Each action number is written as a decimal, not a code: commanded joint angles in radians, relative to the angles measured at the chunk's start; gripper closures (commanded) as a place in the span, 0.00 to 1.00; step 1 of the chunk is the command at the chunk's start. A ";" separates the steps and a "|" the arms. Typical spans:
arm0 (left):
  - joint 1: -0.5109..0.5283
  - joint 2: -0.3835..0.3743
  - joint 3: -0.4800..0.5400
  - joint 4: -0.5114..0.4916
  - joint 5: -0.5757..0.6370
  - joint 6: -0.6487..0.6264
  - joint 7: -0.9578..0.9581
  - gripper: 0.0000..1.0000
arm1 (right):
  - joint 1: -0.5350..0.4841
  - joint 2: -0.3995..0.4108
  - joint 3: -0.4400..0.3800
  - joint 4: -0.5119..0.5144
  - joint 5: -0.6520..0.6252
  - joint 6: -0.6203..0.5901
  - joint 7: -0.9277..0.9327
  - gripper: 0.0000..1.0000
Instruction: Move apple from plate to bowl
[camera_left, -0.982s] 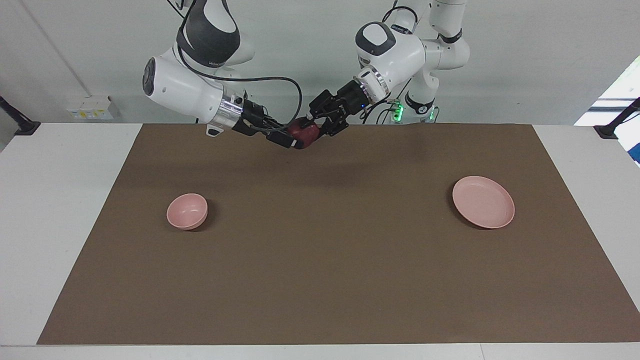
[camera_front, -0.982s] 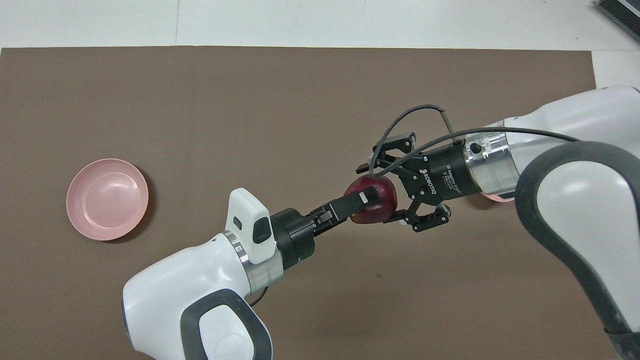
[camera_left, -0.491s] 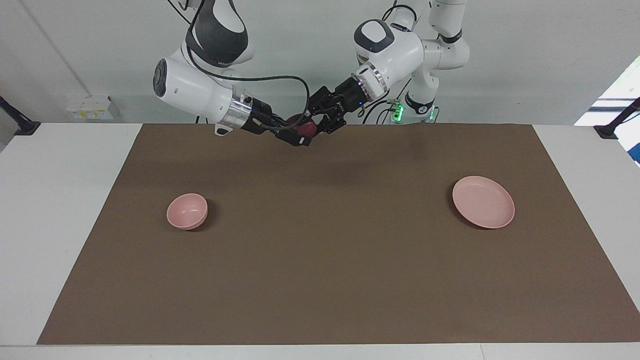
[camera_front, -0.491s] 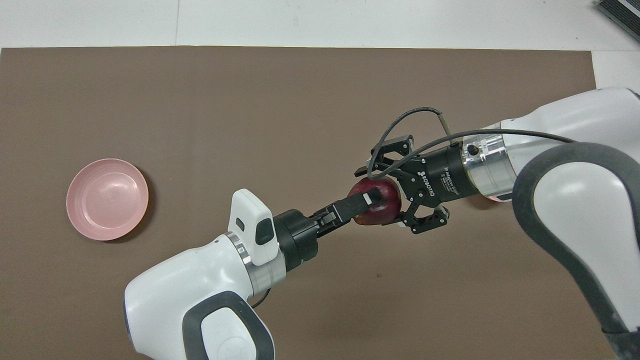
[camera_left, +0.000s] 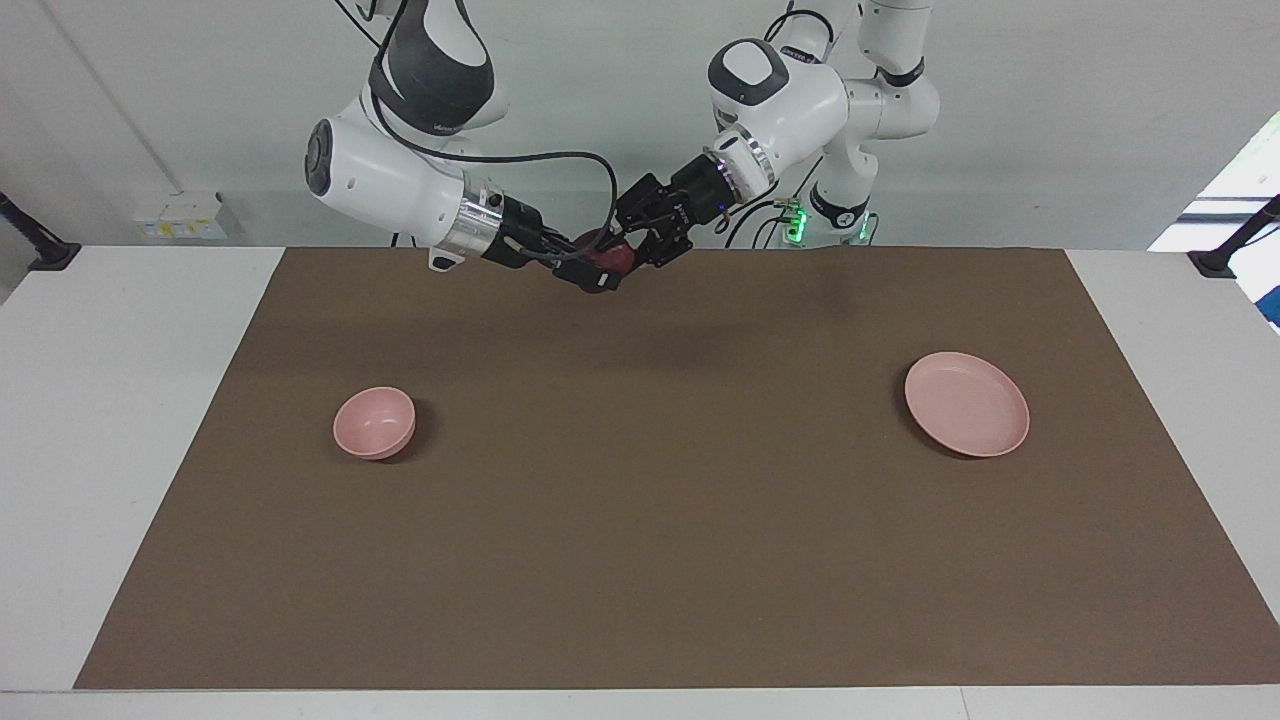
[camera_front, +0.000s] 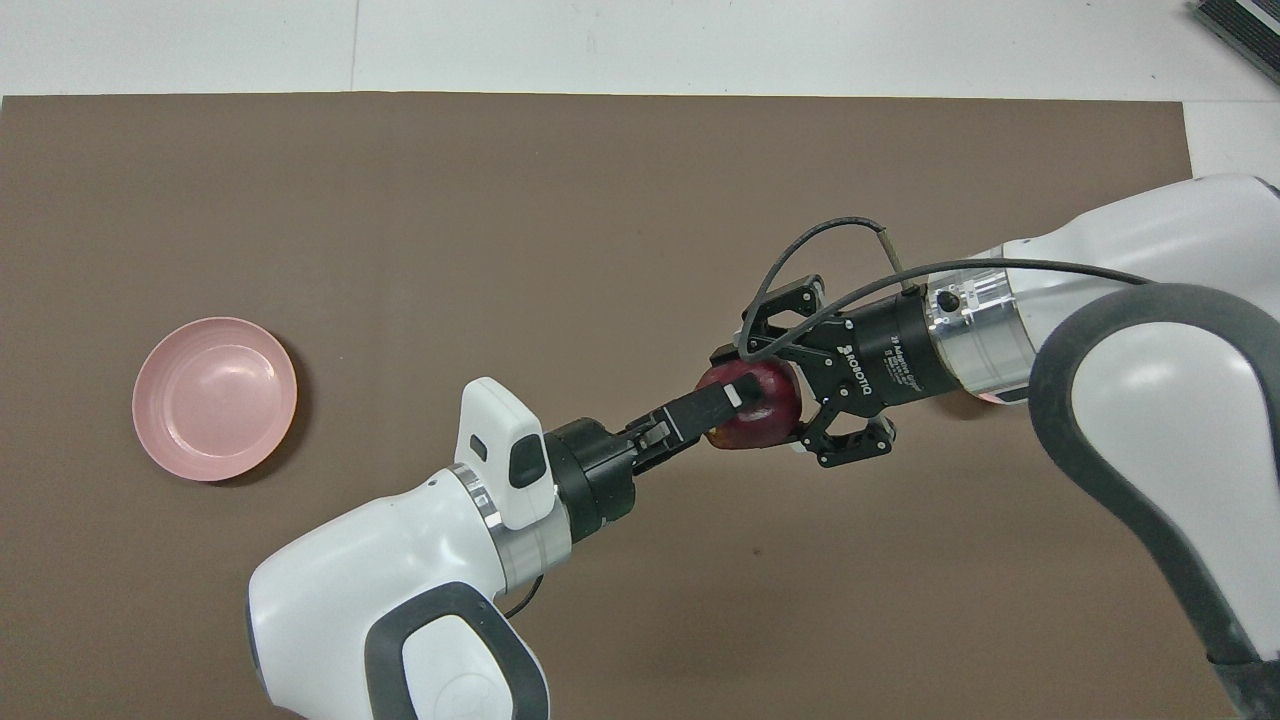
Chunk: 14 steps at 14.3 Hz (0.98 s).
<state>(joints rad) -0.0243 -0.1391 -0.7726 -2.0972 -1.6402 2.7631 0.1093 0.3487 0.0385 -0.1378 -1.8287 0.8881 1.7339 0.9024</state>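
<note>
High above the worktop's robot-side edge, midway along it, the left gripper (camera_front: 728, 398) clamped the apple (camera_front: 760, 415) while the right gripper (camera_front: 790, 380) closed around it, evidently a handover toward the bowl (camera_left: 374, 421); the plate (camera_left: 966, 403) lay empty.

The work surface is a white table (camera_left: 130, 420) covered across most of its top by a rectangular brown mat (camera_left: 650, 520). A plain pale wall (camera_left: 1050, 110) rises at the robots' end of the table. A white socket strip (camera_left: 180, 215) with yellow labels is mounted low on this wall. Black clamp brackets (camera_left: 1235, 240) grip the table edge at both ends. Bright daylight enters at a window (camera_left: 1250, 190) at the left arm's end.
</note>
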 joint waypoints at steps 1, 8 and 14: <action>0.010 -0.007 -0.004 0.008 0.000 0.001 -0.020 0.27 | -0.008 0.001 0.001 0.009 0.022 -0.028 -0.002 1.00; 0.003 0.003 0.036 0.016 0.075 -0.013 -0.036 0.00 | -0.028 -0.008 -0.008 0.017 0.002 -0.034 -0.031 1.00; -0.005 0.006 0.101 -0.015 0.180 -0.042 -0.037 0.00 | -0.112 -0.020 -0.012 0.025 -0.195 -0.034 -0.230 1.00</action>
<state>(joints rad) -0.0199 -0.1279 -0.6969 -2.0980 -1.5115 2.7452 0.0920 0.2807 0.0275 -0.1527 -1.8125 0.7267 1.7271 0.7606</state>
